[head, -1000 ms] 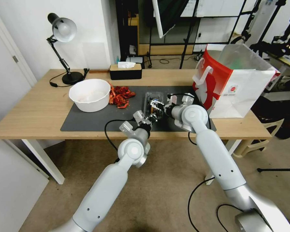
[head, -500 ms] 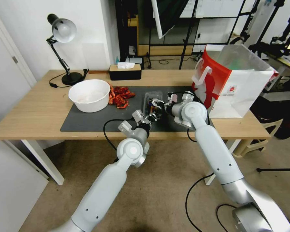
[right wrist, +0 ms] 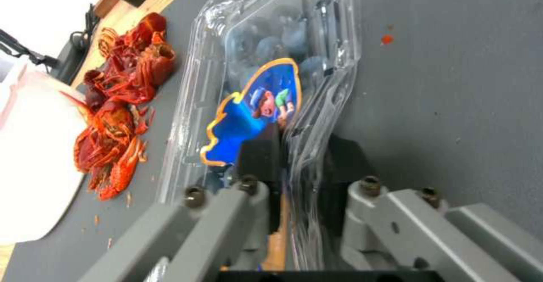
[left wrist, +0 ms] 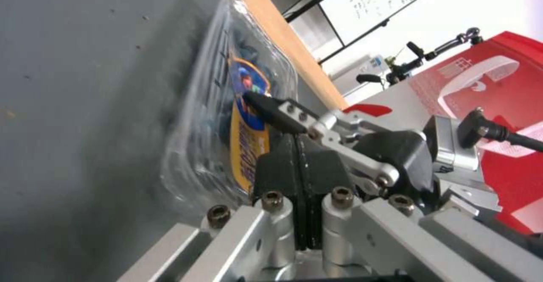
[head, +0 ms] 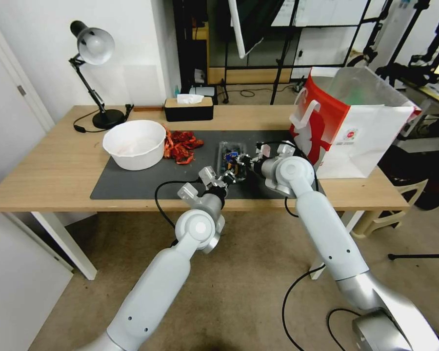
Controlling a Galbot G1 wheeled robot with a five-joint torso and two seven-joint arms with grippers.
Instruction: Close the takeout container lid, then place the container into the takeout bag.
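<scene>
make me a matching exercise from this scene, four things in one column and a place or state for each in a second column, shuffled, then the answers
Things
1. takeout container
2. takeout bag
3. white bowl
4. left gripper

Places or states
A. on the bare wood past the mat's right end, standing open
B. fingers pressed together, beside the clamshell
C. between the right gripper's fingers, on the dark mat
D. next to the red crayfish

Pairs: 1-C, 2-A, 3-D, 4-B

White walls (head: 131,39), beige carpet (head: 239,292), wooden table (head: 49,170)
</scene>
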